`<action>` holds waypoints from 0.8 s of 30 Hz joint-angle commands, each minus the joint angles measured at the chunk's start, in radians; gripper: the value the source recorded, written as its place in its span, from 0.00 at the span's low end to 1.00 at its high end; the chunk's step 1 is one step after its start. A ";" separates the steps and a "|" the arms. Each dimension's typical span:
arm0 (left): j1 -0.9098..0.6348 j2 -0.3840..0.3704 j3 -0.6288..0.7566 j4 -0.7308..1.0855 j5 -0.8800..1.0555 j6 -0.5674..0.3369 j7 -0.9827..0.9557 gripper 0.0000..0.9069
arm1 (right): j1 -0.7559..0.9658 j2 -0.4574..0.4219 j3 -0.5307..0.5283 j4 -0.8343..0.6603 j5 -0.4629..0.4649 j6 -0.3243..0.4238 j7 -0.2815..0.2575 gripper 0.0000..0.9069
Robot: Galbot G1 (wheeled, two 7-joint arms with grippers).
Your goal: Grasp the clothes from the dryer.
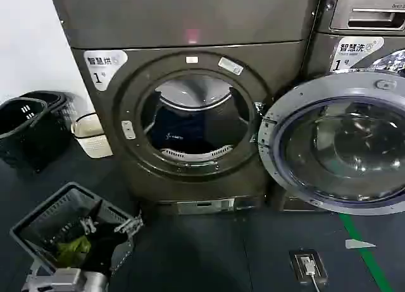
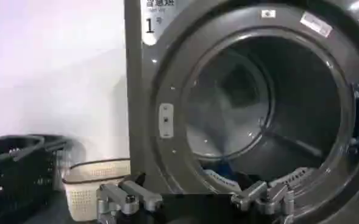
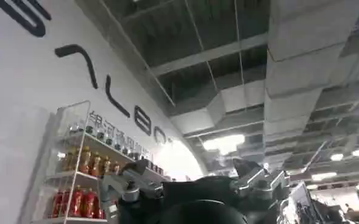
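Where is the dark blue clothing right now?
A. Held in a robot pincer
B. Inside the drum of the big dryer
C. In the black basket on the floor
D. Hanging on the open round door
B: the clothes lie low inside the dryer, seen through its open porthole.

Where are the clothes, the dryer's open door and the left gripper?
clothes (image 1: 180,133): head view, dark navy fabric inside the drum.
dryer door (image 1: 335,146): head view, glass of the swung-open door.
left gripper (image 2: 194,198): left wrist view, midway between its spread fingertips.
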 commanded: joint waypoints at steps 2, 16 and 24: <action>-0.017 0.004 -0.033 -0.034 -0.085 0.068 -0.011 1.00 | 0.000 0.002 -0.007 0.007 0.037 0.008 -0.036 1.00; -0.024 0.001 -0.048 -0.057 -0.072 0.033 0.052 1.00 | -0.029 0.000 0.034 -0.006 0.050 0.008 -0.028 1.00; -0.020 0.001 -0.042 -0.052 -0.061 0.031 0.049 1.00 | -0.028 0.002 0.037 -0.005 0.053 -0.016 -0.027 1.00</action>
